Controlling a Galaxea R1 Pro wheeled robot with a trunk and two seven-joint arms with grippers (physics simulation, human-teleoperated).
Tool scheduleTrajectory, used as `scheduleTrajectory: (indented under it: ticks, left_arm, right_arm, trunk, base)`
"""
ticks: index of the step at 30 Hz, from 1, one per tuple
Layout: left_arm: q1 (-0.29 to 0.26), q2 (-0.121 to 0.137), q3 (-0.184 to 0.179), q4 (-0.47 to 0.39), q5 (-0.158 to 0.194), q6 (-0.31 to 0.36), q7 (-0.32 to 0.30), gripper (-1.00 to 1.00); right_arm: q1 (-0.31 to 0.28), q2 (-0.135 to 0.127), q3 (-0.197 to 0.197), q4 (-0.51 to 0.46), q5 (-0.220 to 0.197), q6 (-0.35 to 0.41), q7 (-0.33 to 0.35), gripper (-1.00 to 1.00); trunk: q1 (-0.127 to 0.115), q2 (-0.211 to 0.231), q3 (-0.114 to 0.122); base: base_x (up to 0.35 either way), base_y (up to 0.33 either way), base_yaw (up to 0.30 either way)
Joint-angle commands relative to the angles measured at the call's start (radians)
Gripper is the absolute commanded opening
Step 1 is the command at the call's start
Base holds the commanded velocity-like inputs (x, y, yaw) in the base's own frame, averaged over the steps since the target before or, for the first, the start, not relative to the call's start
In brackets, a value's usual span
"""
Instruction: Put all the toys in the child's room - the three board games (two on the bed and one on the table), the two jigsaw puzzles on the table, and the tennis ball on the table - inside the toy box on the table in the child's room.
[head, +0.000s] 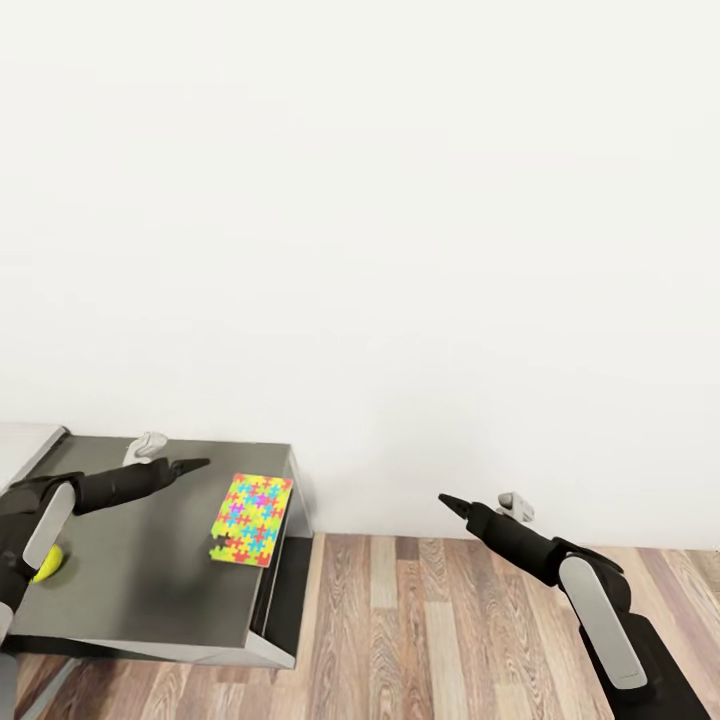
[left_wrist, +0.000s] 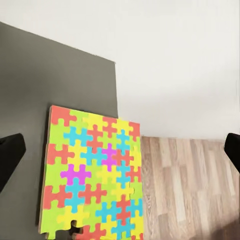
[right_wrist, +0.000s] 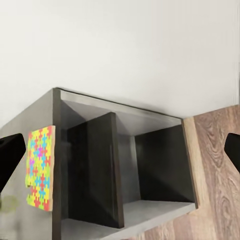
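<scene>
Hovering my left gripper (head: 200, 464), fingers spread wide and empty, just short of the thin multicolour jigsaw puzzle (head: 252, 519) lying flat near the dark grey side unit's (head: 150, 590) edge, I judge pickup comes next: lower, straddle its edge. My right gripper (head: 447, 500) hangs open over the wood-plank floor (head: 430, 640).

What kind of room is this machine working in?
Probably a child's room or playroom, though little shows: a colourful jigsaw puzzle lies on a dark grey side unit beside a yellow-green ball, with a plain white wall and wood-plank floor.
</scene>
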Motion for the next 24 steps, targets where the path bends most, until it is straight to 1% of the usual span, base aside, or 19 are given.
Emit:
scheduleTrajectory:
  ticks: [1, 3, 5, 6, 7, 9, 11, 15, 17, 19, 22, 24]
  left_arm:
    - [0.0, 0.001, 0.001, 0.0, 0.002, 0.005, -0.01, 1.0]
    - [0.0, 0.002, 0.001, 0.0, 0.003, 0.005, -0.032, 1.0]
    - [0.0, 0.003, 0.001, 0.0, 0.003, 0.006, -0.071, 1.0]
    - [0.0, 0.004, 0.0, -0.001, 0.002, 0.008, -0.12, 1.0]
    - [0.0, 0.005, 0.001, -0.002, 0.002, 0.011, -0.138, 1.0]
    - [0.006, 0.01, 0.001, -0.004, -0.001, 0.028, -0.204, 1.0]
    - [0.014, 0.018, -0.001, -0.005, -0.002, 0.037, -0.238, 1.0]
    - [0.025, 0.042, -0.002, -0.007, -0.001, 0.046, -0.275, 1.0]
    - [0.027, 0.049, -0.003, -0.007, 0.0, 0.048, -0.293, 1.0]
    - [0.029, 0.053, -0.003, -0.009, 0.0, 0.05, -0.314, 1.0]
    - [0.03, 0.056, -0.003, -0.01, -0.001, 0.051, -0.344, 1.0]
    - [0.03, 0.057, -0.003, -0.011, -0.002, 0.055, -0.354, 1.0]
  right_arm:
    - [-0.001, 0.0, -0.001, 0.001, 0.004, 0.006, 0.006, 1.0]
    - [-0.001, 0.0, -0.001, 0.003, 0.002, 0.006, 0.006, 1.0]
    - [-0.001, -0.001, 0.0, 0.005, 0.0, 0.006, 0.006, 1.0]
    - [-0.001, -0.002, 0.001, 0.006, 0.0, 0.006, 0.007, 1.0]
    - [-0.001, -0.002, 0.001, 0.006, 0.0, 0.006, 0.007, 1.0]
    - [-0.001, -0.002, 0.006, 0.007, 0.0, 0.006, 0.007, 1.0]
    - [-0.002, -0.001, 0.009, 0.007, 0.001, 0.006, 0.007, 1.0]
    - [-0.001, 0.001, 0.012, 0.006, 0.001, 0.005, 0.007, 1.0]
    - [-0.001, 0.0, 0.013, 0.004, 0.002, 0.002, 0.008, 1.0]
    - [-0.001, 0.0, 0.013, 0.004, 0.002, -0.001, 0.016, 1.0]
    - [-0.001, 0.0, 0.013, 0.003, 0.004, -0.005, 0.053, 1.0]
    - [-0.001, 0.0, 0.014, 0.003, 0.005, -0.007, 0.076, 1.0]
  trunk:
    - [0.001, -0.001, 0.0]
    - [0.001, -0.001, 0.002]
    - [0.001, -0.001, 0.004]
    - [0.001, -0.001, 0.005]
    - [0.001, -0.001, 0.006]
    - [0.001, -0.001, 0.008]
    - [0.001, -0.001, 0.01]
    - [0.001, -0.001, 0.015]
    - [0.001, -0.001, 0.018]
    - [0.001, -0.001, 0.021]
    - [0.001, -0.001, 0.025]
    - [0.001, -0.001, 0.028]
  base:
    - [0.039, 0.049, -0.2]
    - [0.022, 0.028, -0.188]
    - [0.011, 0.015, -0.166]
    - [0.005, 0.007, -0.176]
    - [0.004, 0.005, -0.182]
    - [0.002, 0.003, -0.193]
    - [0.001, 0.001, -0.199]
    - [0.0, 0.001, -0.196]
    - [0.0, 0.0, -0.169]
    - [0.0, 0.0, -0.127]
    - [0.0, 0.0, -0.098]
    - [0.0, 0.0, -0.082]
